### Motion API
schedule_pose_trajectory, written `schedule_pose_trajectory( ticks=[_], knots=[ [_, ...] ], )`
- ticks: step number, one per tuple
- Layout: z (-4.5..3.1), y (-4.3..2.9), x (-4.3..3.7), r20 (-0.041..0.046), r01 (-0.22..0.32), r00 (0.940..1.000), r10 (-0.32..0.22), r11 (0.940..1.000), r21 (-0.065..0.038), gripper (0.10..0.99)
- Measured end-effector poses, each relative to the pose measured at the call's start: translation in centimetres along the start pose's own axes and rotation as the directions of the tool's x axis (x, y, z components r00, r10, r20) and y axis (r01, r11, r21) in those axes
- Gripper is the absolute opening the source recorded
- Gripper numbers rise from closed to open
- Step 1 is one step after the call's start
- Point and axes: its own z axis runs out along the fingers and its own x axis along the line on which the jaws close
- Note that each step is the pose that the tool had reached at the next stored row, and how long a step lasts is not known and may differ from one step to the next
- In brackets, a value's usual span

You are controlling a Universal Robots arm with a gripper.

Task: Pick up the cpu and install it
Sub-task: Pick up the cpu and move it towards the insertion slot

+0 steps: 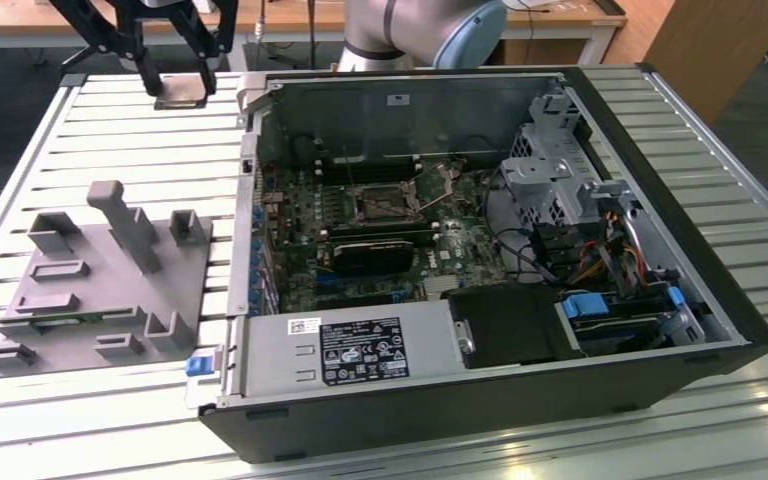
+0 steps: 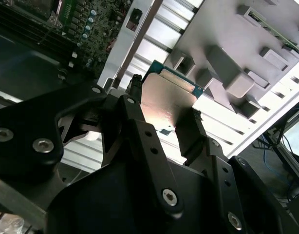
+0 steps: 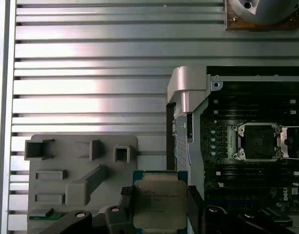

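My gripper [image 1: 180,84] hangs above the slatted table at the far side, to the exterior view's left of the computer case, and is shut on the cpu [image 1: 181,93]. In both wrist views the cpu [image 2: 171,97] [image 3: 159,202] is a flat silvery square with a dark green border, clamped on two opposite edges by the black fingers [image 2: 186,134]. It is held in the air, over the table between the grey tray [image 3: 81,170] and the case wall. The open motherboard socket [image 1: 387,205] [image 3: 260,141] lies inside the case with its metal frame lifted.
The open computer case [image 1: 704,330] lies on its side with cables, a drive cage and a power supply [image 1: 344,350] around the board. The grey tray [image 1: 104,290] with upright pegs sits at the exterior view's left. The arm's base [image 1: 411,30] stands behind the case.
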Motion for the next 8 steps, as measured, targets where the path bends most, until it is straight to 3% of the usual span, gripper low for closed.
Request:
schedule_pose_trajectory(
  ticks=[8],
  knots=[
    [0.01, 0.29, -0.84, -0.0001, 0.000, 1.0000, 0.000, 1.0000, 0.000, 0.529]
  ],
)
